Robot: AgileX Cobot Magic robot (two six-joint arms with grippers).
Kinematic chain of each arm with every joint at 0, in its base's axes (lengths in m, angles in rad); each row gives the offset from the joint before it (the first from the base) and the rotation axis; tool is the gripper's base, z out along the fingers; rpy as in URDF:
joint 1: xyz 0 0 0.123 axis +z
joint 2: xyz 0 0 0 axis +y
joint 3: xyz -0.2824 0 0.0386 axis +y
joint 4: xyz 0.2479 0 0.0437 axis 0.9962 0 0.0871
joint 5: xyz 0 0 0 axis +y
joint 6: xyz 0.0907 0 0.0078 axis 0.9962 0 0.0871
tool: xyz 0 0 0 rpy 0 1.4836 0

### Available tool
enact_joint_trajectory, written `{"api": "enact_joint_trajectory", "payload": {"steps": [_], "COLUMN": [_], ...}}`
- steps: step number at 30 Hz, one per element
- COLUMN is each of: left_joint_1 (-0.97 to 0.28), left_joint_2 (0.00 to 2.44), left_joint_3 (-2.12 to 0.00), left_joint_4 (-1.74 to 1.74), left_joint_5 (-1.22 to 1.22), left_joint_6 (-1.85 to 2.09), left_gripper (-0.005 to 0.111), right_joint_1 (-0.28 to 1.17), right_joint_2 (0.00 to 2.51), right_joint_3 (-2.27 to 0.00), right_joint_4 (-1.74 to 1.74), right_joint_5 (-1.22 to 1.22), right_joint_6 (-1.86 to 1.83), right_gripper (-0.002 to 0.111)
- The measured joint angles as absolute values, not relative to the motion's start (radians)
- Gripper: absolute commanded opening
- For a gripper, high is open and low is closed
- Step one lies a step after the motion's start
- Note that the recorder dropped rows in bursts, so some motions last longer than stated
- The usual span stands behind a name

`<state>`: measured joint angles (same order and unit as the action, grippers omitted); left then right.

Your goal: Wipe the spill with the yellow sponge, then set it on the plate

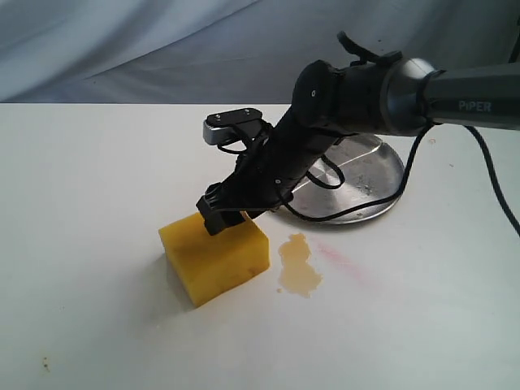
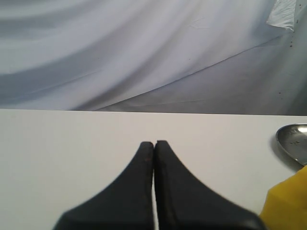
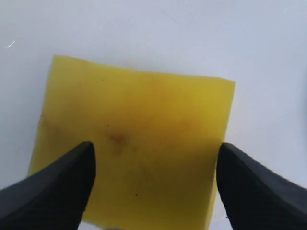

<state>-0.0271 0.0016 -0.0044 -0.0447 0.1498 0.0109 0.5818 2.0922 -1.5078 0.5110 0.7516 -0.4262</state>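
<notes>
Right wrist view shows your right gripper (image 3: 154, 155) spread wide above the yellow sponge (image 3: 139, 110), apparently to take its width before clamping. The spill (image 1: 299, 264) lies just beside the sponge, with the plate (image 1: 380, 175) beyond. Your left gripper (image 2: 154, 143) is pressed together, idle.

Robotics lab test bench.
A plain white tabletop (image 1: 97, 179) stands before a draped pale grey cloth backdrop (image 1: 162, 41), and a black robot arm (image 1: 455, 97) marked "PIPER" reaches over it, with a loose black cable (image 1: 490, 177) trailing across the surface.
</notes>
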Motion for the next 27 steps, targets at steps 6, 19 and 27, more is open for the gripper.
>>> {"api": "enact_joint_trajectory", "payload": {"steps": [6,19,27], "left_joint_1": [-0.027,-0.027,-0.027], "left_joint_2": [0.002,0.002,0.002], "left_joint_3": [-0.004,-0.004,-0.004], "left_joint_4": [-0.045,-0.045,-0.045], "left_joint_5": [0.150,0.150,0.150], "left_joint_6": [0.011,0.011,0.011], "left_gripper": [0.001,0.001,0.001], "right_joint_1": [0.582,0.601,0.633], "right_joint_2": [2.110,2.120,2.062], "right_joint_3": [-1.508,-1.508,-1.489], "right_joint_4": [0.485,0.465,0.387], "right_joint_5": [0.747,0.791,0.862], "right_joint_6": [-0.393,-0.375,-0.287], "right_gripper": [0.063,0.000,0.000]}}
